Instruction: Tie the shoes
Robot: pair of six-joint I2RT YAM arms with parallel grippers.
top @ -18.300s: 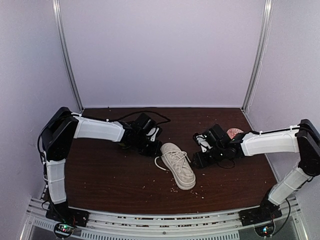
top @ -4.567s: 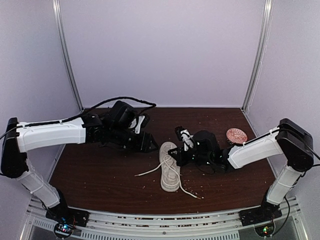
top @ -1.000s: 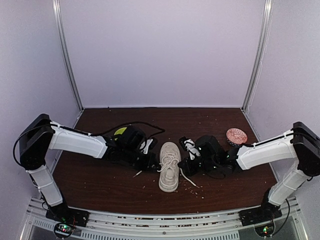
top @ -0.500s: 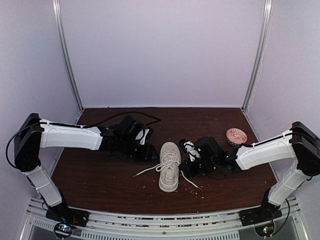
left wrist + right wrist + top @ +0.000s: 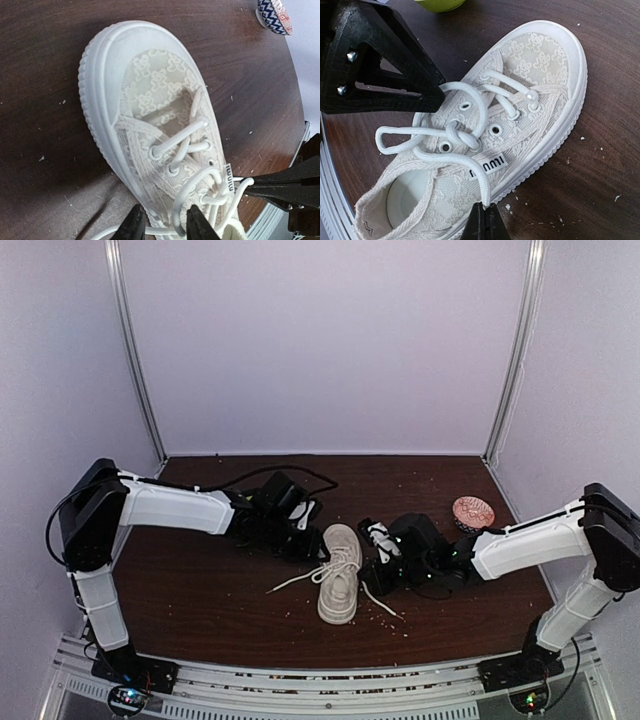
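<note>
The off-white sneaker lies in the middle of the table, toe pointing away from the arm bases. Its white laces are crossed in one loose knot over the tongue. My left gripper hovers at the shoe's left side, open, and a lace loop runs between its fingers without being pinched. My right gripper sits at the shoe's right side, shut on the other lace strand just past the label. In the top view the left gripper and right gripper flank the shoe.
A pink bowl stands at the back right of the table. A yellow-green bowl sits behind the left gripper. One loose lace end trails left of the shoe, another to its right. Crumbs dot the wood.
My left gripper has opened and risen a little, then moved right, back to the shoe. The right gripper has closed and moved.
</note>
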